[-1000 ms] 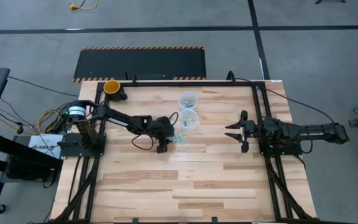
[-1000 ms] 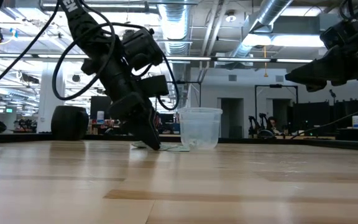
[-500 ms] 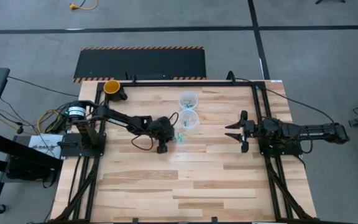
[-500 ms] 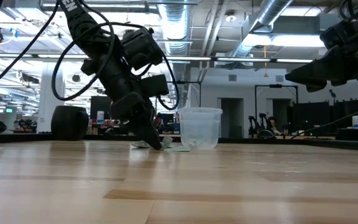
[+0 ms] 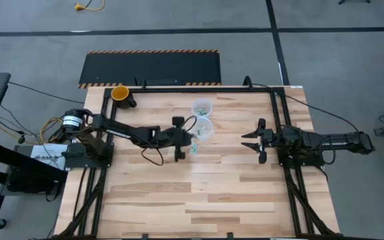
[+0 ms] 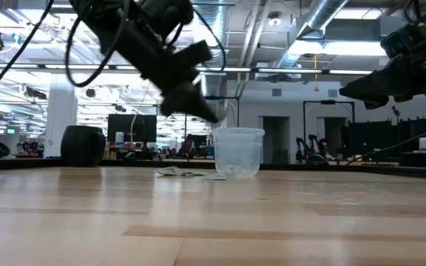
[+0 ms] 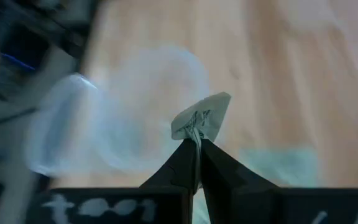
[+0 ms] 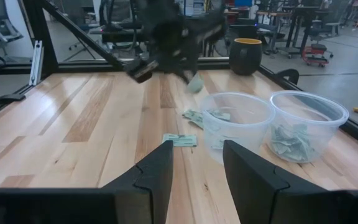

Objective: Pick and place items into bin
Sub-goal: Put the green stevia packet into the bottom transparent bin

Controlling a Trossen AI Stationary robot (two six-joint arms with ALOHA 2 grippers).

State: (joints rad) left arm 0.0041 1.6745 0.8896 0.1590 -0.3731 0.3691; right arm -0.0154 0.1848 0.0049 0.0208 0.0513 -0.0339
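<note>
Lift-off: left pincer (image 7: 195,144), clenched on one packet (image 7: 201,116), has risen off the worktop (image 5: 212,193) since half a second ago, nearest cup (image 6: 237,151) just beyond. Right pincer (image 8: 196,163) waits released, well apart.

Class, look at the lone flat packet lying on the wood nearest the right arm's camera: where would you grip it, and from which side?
The packet lies flat on the table, apart from the cups, so probably come straight down from above and pinch across its short width at the middle.
</note>
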